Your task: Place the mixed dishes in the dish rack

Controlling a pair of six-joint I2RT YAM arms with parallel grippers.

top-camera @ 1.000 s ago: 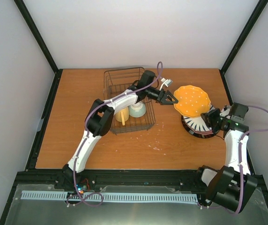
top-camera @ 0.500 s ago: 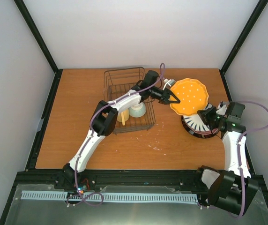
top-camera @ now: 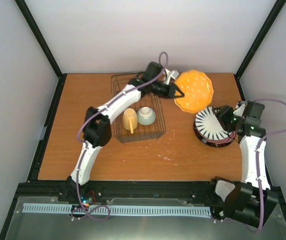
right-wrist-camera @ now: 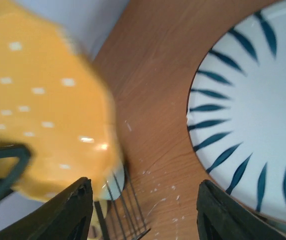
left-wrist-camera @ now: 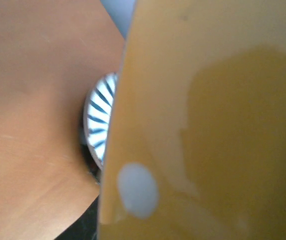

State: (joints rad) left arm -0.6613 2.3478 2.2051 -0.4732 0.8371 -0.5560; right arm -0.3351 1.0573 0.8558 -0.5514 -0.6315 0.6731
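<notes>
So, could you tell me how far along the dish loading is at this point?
Done: the mug and bowl sit in the dish rack. In hand: the left jaws grip the orange dotted plate, lifted just right of the rack's far end. Left: the striped plate tops a stack on the table, the right jaws open beside it. No plate is racked yet.

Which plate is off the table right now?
The orange-yellow dotted plate, held aloft in the left end effector; the striped plate lies flat, low at right.
</notes>
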